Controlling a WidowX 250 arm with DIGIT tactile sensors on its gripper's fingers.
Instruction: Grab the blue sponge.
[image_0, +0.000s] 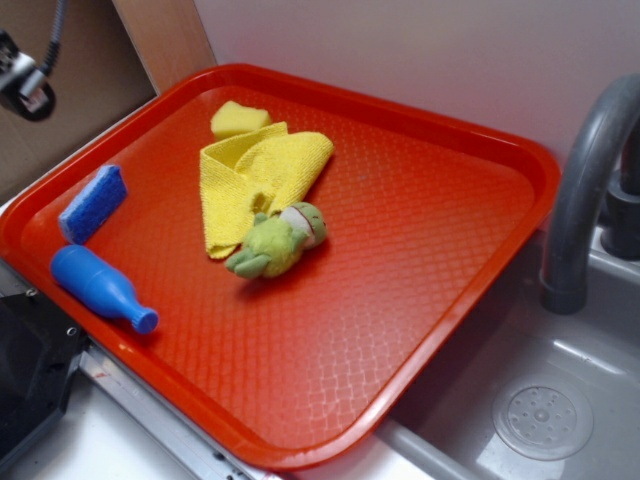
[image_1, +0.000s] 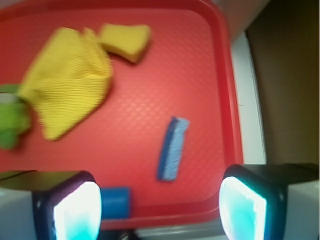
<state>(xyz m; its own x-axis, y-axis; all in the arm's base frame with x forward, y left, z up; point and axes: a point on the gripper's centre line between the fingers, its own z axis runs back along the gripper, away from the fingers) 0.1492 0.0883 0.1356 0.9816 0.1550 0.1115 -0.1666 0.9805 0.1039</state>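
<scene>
One red tray (image_0: 420, 250) is being shown carrying five things. One blue sponge (image_0: 92, 204) is standing on its long edge near the tray's left edge, its speckled blue face turned sideways and a thin white layer showing along one side; in the wrist view the same sponge (image_1: 173, 148) is being seen between the two fingers and well ahead of them, untouched. One blue bottle (image_0: 102, 288) is lying on its side just beside the sponge, towards the tray's front left corner, its narrow neck pointing along the front edge. One yellow sponge (image_0: 238, 118) is sitting near the tray's far corner, touching one folded yellow cloth (image_0: 252, 180) that is spread towards the middle. One green plush toy (image_0: 277, 243) is resting against the cloth's lower end. The gripper (image_1: 160, 205) is being held above the tray's left edge, its two fingers (image_1: 77, 210) spread wide apart and holding nothing. One grey faucet (image_0: 580, 190) is standing over one sink (image_0: 560, 400) beside the tray's right edge.
</scene>
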